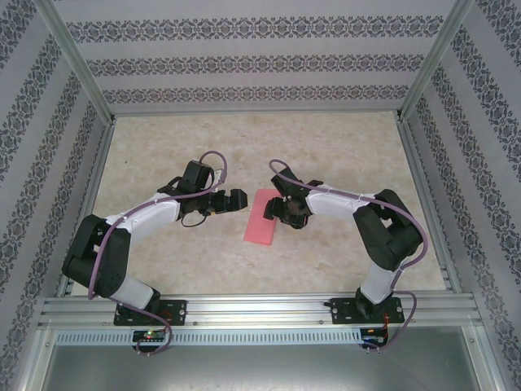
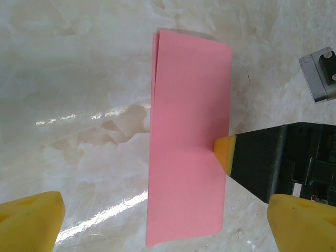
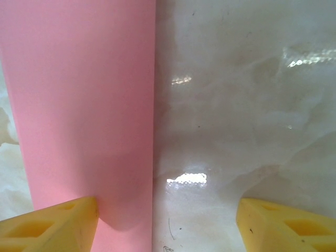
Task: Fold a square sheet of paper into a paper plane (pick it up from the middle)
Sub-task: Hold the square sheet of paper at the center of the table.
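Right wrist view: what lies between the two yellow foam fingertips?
In the right wrist view: the edge of the folded pink paper sheet, then bare glossy marble-look tabletop.

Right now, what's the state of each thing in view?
sheet of paper: folded in half, lying flat on the table.
left gripper: open, holding nothing.
right gripper: open, one fingertip at the paper's edge.
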